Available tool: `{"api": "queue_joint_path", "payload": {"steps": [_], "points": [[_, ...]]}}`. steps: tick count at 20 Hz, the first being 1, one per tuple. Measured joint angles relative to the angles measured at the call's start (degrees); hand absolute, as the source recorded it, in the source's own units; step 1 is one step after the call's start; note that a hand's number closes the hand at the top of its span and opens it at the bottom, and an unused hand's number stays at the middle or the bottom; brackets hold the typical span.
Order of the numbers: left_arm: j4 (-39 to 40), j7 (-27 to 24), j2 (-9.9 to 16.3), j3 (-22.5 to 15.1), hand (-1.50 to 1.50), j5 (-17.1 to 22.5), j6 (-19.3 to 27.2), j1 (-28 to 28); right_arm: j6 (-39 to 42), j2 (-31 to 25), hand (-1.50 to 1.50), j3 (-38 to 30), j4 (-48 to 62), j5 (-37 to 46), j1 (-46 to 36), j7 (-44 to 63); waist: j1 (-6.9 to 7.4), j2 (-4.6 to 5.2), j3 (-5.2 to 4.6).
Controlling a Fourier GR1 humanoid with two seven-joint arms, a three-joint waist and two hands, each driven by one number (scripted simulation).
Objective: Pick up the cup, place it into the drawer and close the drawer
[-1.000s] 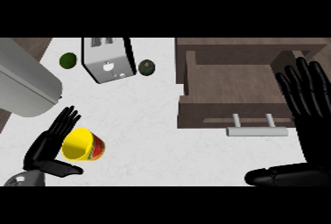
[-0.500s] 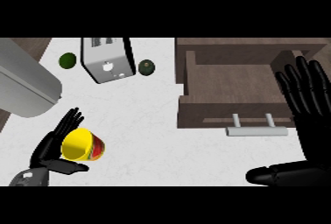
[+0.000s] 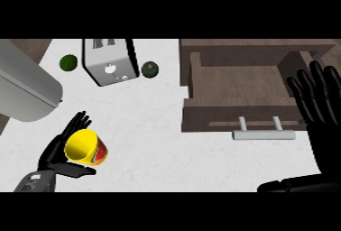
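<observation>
Cup (image 3: pixel 86 147) unmoved beside left hand (image 3: pixel 61 153) — one drawer (image 3: pixel 240 92)

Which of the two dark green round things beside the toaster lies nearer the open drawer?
The one right of the toaster, at; the other sits on the toaster's far side from the drawer.

At lower left of your frame, the left hand (image 3: pixel 61 153) is open around the yellow cup (image 3: pixel 86 147). The open drawer (image 3: pixel 234 85) sits upper right; the right hand (image 3: pixel 318 101) rests open beside it.
</observation>
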Motion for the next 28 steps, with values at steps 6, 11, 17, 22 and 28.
{"api": "queue_joint_path", "payload": {"steps": [6,11,17,22,28], "points": [[2.7,0.4,-0.8,-0.3,-1.50,1.3,-0.8,-2.2,-0.1,0.4,-1.50,0.6,1.3,1.0,-0.2,-0.9,0.14,0.00,0.02],[4.6,1.0,-1.3,-1.1,-1.50,2.5,-3.2,-3.2,-0.2,0.3,-1.50,0.1,2.7,1.1,-1.3,-1.2,0.09,0.07,0.00],[4.9,1.4,-2.6,-2.4,1.50,4.0,-5.9,-3.0,-0.5,0.3,-1.50,0.3,1.3,0.6,-1.6,0.5,-0.05,0.03,-0.01],[3.0,1.4,-2.8,-3.0,1.50,5.6,-7.0,-3.3,0.0,0.1,-1.50,0.2,0.9,0.6,0.1,-0.3,0.02,-0.02,0.00],[1.0,-3.1,-4.2,-3.1,1.50,6.4,-2.7,-1.8,-0.2,-0.2,-1.50,-0.4,2.5,1.0,-1.8,-0.4,0.37,0.01,-0.01]]}}
